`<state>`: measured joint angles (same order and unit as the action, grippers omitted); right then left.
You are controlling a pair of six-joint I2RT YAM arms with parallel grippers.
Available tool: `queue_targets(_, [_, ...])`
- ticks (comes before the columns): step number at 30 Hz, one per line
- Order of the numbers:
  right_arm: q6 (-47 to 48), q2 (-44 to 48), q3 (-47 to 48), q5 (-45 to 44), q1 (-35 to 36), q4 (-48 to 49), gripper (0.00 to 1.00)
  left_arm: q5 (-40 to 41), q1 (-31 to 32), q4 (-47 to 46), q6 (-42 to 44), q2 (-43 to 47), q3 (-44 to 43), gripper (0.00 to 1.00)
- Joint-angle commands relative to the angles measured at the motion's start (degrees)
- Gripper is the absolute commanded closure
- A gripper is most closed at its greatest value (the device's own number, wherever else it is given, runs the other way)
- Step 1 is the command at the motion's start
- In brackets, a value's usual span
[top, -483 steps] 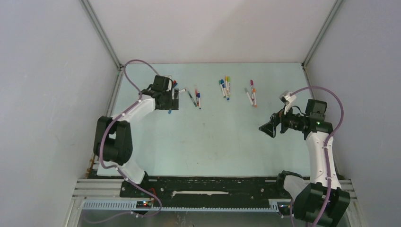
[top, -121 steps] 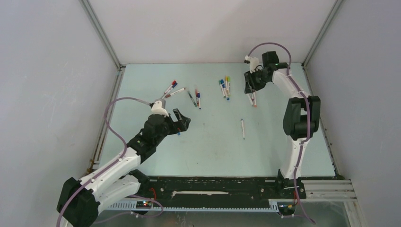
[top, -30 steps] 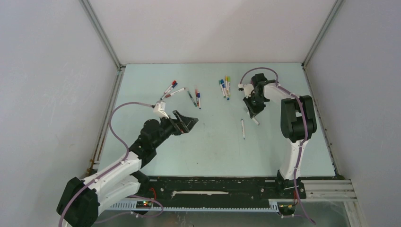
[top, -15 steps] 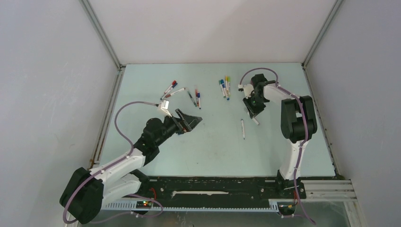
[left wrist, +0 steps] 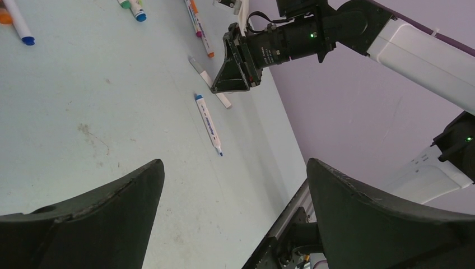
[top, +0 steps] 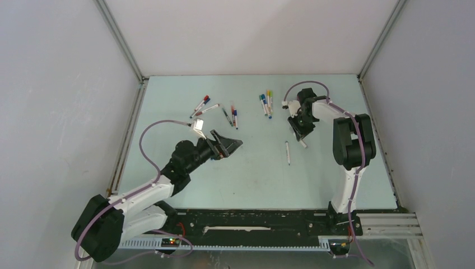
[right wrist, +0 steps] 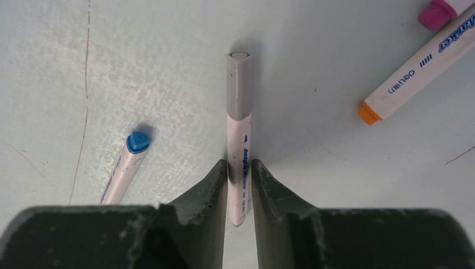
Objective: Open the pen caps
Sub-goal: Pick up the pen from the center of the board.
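- Pale green table (top: 252,179), boxed in by plain grey walls, with markers strewn across its far half.
- Left arm (top: 140,193): stretches from the near left corner toward mid-table.
- Right arm (top: 350,140): folds back on itself, wrist pointing down near the far right.
- Left gripper (top: 229,144): hangs above bare table with jaws spread wide and nothing between them; looks across at the right gripper in the left wrist view (left wrist: 232,168).
- Right gripper (top: 299,134): sits low over a grey-capped marker (right wrist: 240,140), fingers (right wrist: 210,185) flanking the white barrel closely on both sides; cannot tell whether they pinch it or merely stand beside it.
- Lone marker (top: 288,152): lies just near-left of the right gripper, apart from the rest, a blue plug (left wrist: 198,97) on the end toward that gripper.
- Marker clusters: rest along the far side in loose groups, far left (top: 203,105), left of centre (top: 231,116) and centre (top: 266,104), their coloured pen caps too small to sort from above.
- Grey cap (right wrist: 239,84): stays seated on the flanked marker, pointing away from the fingers.
- Orange plug (right wrist: 368,112) and pink plug (right wrist: 436,14): sit on two markers to the right in the right wrist view, clear of the gripper.
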<state>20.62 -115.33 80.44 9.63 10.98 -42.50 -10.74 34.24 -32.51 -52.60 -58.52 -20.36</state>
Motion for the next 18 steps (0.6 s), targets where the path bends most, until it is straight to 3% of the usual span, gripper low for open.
queue_targets(1, [0.69,-0.33,-1.44,-0.34,-0.08,-1.29,0.83,-0.18,0.76,-3.32,-0.91,-0.57,1.16,0.0])
queue_targets(6, [0.46,0.51,-1.45,1.03,-0.32,-1.52,0.99,0.01,2.57,-5.28,-1.98,-2.82,0.23,0.0])
queue_targets(10, [0.43,2.59,-1.78,3.17,-1.32,-1.41,1.0,0.11,4.39,-8.43,-3.58,-6.03,-0.58,0.0])
queue_targets(18, [0.55,10.93,-4.25,15.71,-5.05,-1.59,1.0,1.13,7.36,-12.41,-8.16,-14.64,-4.44,0.0])
